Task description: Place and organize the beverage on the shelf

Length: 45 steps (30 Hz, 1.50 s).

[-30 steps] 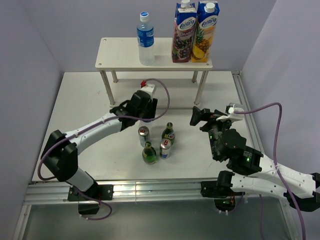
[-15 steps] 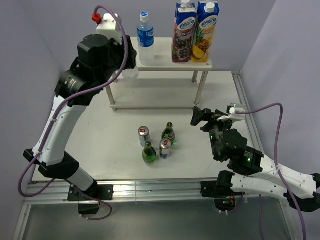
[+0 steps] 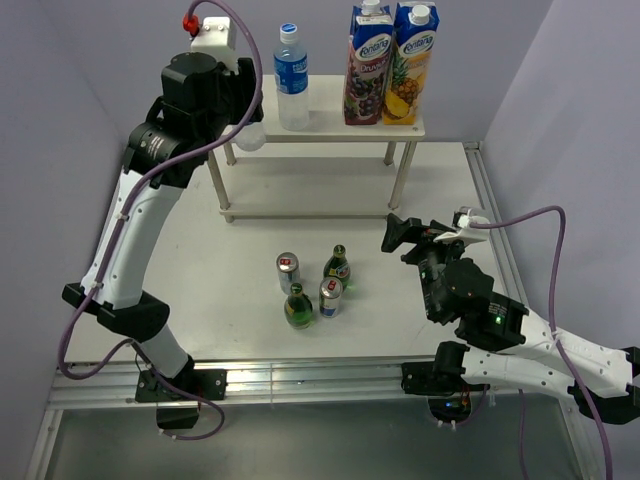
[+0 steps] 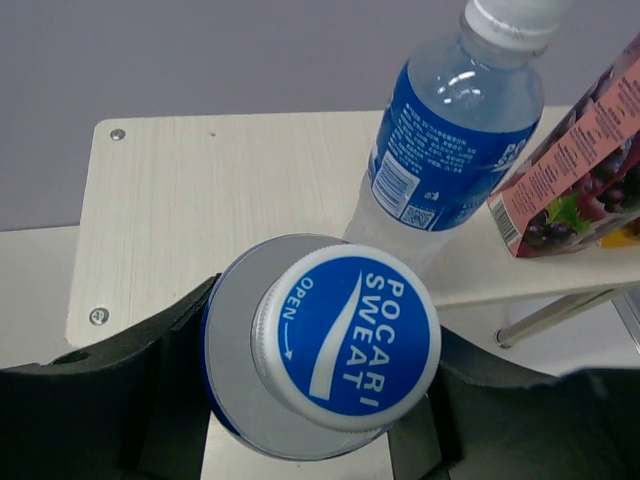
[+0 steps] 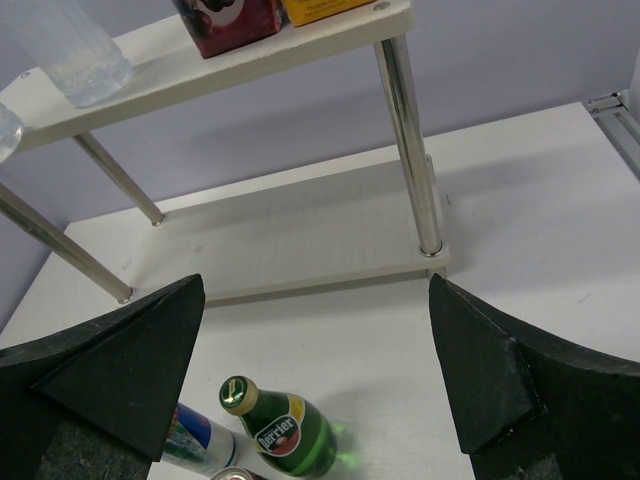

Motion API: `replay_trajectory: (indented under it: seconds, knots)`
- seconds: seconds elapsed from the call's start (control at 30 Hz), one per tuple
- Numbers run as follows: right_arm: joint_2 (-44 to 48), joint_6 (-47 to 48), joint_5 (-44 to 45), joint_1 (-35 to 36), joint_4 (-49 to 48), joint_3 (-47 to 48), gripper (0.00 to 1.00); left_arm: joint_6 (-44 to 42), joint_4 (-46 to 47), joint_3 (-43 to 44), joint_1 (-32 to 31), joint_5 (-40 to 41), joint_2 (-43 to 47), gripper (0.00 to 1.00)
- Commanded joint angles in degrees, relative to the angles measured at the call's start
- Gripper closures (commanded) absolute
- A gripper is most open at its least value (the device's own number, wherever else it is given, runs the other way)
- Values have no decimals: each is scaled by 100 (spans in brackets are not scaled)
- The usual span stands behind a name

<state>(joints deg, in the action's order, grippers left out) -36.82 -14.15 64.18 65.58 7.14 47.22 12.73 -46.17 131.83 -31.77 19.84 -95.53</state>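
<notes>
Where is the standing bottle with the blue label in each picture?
Top external: the standing bottle is upper middle, on top of the shelf.
Left wrist: upper right.
Right wrist: top left, only its clear base shows.
Shared landmark: the purple juice carton, right of it.

The blue cap [image 4: 345,335] on the drink bottle [image 4: 235,372] says POCARI SWEAT, and OPEN beside a small arrow. The green bottle [image 5: 285,437] says Perrier. The purple carton [image 3: 368,70] and the yellow carton [image 3: 411,65] seem to say Fontana.
</notes>
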Motion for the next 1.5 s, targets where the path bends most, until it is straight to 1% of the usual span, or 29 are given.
replay_trajectory:
  seconds: [0.0,0.1,0.27,0.47,0.63,0.8,0.83,0.93,0.97,1.03,1.07,1.17,1.27,1.47]
  knots:
    - [-18,-114,94,-54,-81,-99,0,-60,1234,676,179,-155,35,100]
    - [-53,-88,94,-72,-107,-117,0,-34,1321,791,259,-226,-1,100]
    - [-97,-17,-11,-151,-256,-152,0,1,1559,739,303,-357,43,100]
    - [-256,-79,-152,-309,-292,-143,0,142,1585,835,470,-761,-369,100]
    - [-229,-123,-257,-441,-265,-169,0,203,1673,915,531,-937,-607,99]
    - [-247,-149,-319,-537,-265,-161,0,396,1778,880,672,-1262,-783,94]
    - [-256,-149,-327,-546,-248,-152,0,414,1778,879,681,-1298,-809,92]
    - [-299,-193,-380,-608,-221,-152,0,414,1778,845,716,-1464,-871,76]
    - [-308,-193,-389,-625,-221,-152,0,414,1778,844,716,-1500,-871,63]
    - [-317,-228,-477,-678,-213,-152,0,388,1778,844,725,-1614,-897,41]
    - [-317,-237,-503,-704,-221,-143,0,388,1778,844,725,-1623,-898,28]
    - [-361,-289,-591,-775,-195,-126,0,362,1778,836,725,-1649,-906,15]
    - [-387,-316,-644,-836,-186,-126,0,344,1778,836,725,-1632,-915,10]
    - [-370,-343,-679,-907,-151,-143,0,326,1840,704,725,-1614,-898,10]
